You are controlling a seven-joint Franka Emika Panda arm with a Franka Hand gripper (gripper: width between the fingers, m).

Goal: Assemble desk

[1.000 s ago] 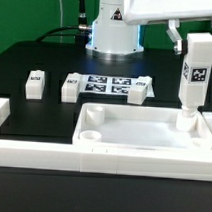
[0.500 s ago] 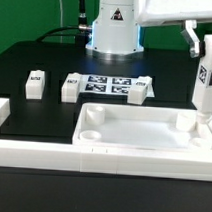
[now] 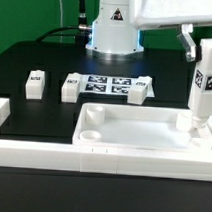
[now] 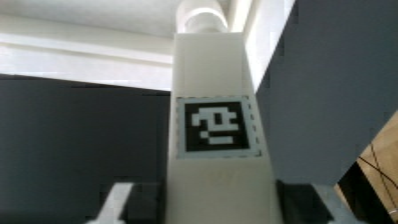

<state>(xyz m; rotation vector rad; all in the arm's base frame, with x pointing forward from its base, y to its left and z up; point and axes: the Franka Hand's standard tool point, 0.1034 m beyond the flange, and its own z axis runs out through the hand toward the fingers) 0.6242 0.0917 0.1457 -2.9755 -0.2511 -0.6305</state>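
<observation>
- The white plastic square-post leg [image 3: 203, 93] [image 4: 214, 90] was held at a slant in the pincer [image 4: 208, 205]. It had a small black-and-white square tag [image 4: 217, 126] on its side.
- The pincer was closed tight on the leg, with one finger on each side, and it held nothing else.
- Right under the pincer, the low end of the leg hung above a near corner of the big white plastic rectangular tabletop with a raised rim [image 3: 133, 130]. That end was not pushed in yet.
- The tabletop lay flat and reached away from the pincer toward the exterior view's left.
- The closest loose white leg [image 3: 143, 91] lay on the table, below the pincer and off toward the exterior view's left.
- The middle loose white leg [image 3: 72, 89] lay farther from the pincer, and the farthest loose white leg [image 3: 35, 83] lay well apart from it.
- The flat white marker board [image 3: 108, 84] lay between the closest and the middle loose legs.
- A long low white border rail [image 3: 52, 152] ran along the front of the tabletop, far below the pincer.
- Everything sat on the black table [image 3: 36, 61].
</observation>
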